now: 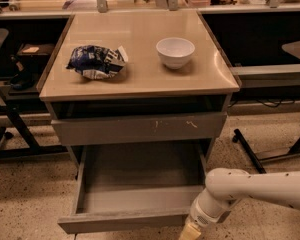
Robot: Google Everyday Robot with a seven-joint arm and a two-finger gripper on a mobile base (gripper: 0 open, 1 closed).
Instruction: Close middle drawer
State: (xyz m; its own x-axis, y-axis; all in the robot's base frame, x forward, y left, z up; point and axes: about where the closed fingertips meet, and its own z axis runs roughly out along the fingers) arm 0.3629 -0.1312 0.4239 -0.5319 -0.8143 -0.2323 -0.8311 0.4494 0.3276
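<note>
1. One blue bag (96, 61) lies near the worktop's (140, 81) left edge.
2. One white bowl (175, 51) sits nearer the right edge.
3. One middle drawer (120, 221) sticks out open under the front edge. Its long side runs left to right.
4. One gripper (190, 231) is by its right end, below the front right corner. I cannot tell if it is open or closed.

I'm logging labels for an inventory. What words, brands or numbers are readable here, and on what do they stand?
No text here can be read.
Blue and white snack bag on the cabinet top: printed, but too blurred to read.
White bowl: no text.
Middle drawer, pulled open: no text.
Scratched drawer front: pale marks only, no letters.
Gripper, at the middle drawer's front right corner: no readable label.
</note>
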